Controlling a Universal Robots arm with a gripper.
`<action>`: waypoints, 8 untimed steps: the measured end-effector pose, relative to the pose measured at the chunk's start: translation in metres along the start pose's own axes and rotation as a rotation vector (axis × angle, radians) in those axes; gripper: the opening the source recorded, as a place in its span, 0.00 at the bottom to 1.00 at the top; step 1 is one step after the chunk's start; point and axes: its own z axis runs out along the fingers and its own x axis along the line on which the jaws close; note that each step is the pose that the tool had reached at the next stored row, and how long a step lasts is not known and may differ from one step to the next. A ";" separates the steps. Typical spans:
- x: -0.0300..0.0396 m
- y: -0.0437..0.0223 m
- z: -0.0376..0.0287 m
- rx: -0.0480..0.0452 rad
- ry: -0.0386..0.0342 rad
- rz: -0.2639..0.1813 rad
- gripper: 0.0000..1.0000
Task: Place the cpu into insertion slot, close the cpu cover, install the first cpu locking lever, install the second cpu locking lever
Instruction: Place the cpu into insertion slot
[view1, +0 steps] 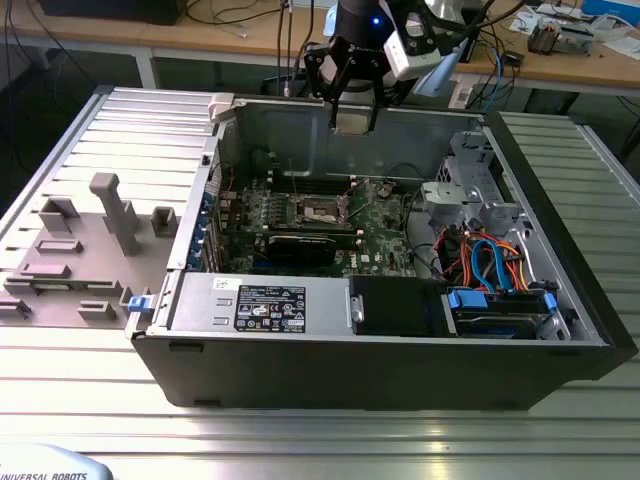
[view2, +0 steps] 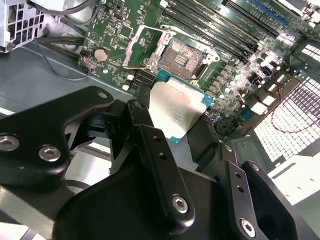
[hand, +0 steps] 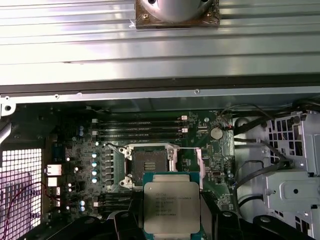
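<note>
On my desk (view1: 300, 440) the open computer case (view1: 400, 385) sits with its motherboard (view1: 385, 225) exposed. I have the claw (view1: 352, 115) high over the case, near its back wall, clamped on the cpu (hand: 171, 205), which is pinched flat between the two fingers (view2: 155, 150). Down on the board the insertion slot (hand: 149, 162) lies bare, well apart from the chip, with the cpu cover (view2: 131, 50) swung open beside it

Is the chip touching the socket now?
Apart. In the exterior view the tool, holding the chip, hangs above the case, with the socket far below.
</note>
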 end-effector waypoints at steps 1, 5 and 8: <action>0.0000 0.0000 0.0000 -0.0001 -0.0006 0.007 0.54; 0.0000 0.0000 0.0000 -0.0005 -0.0024 0.028 0.54; 0.0000 0.0000 0.0000 -0.0006 -0.0030 0.033 0.54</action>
